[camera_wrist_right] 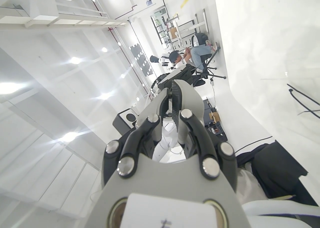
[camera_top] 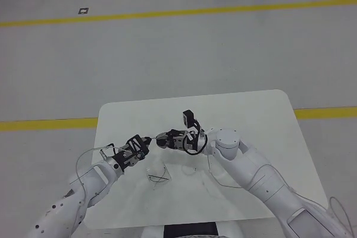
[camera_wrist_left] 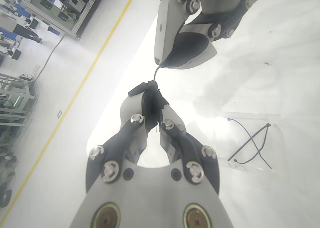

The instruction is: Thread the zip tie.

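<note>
Above the left part of the white table (camera_top: 250,119) the two grippers meet tip to tip. My left gripper (camera_wrist_left: 150,88) (camera_top: 144,143) is shut on the black head end of the zip tie. A short piece of thin black strap (camera_wrist_left: 155,75) runs from there into my right gripper (camera_wrist_left: 160,62) (camera_top: 160,140), which is shut on the strap's tip. In the right wrist view my right gripper (camera_wrist_right: 176,82) has its pads pressed together; the tie is hidden between them.
A clear tray (camera_wrist_left: 250,115) (camera_top: 157,174) lies on the table near the left arm, holding spare black zip ties (camera_wrist_left: 252,139) (camera_wrist_right: 303,100). Yellow floor lines run beyond the table.
</note>
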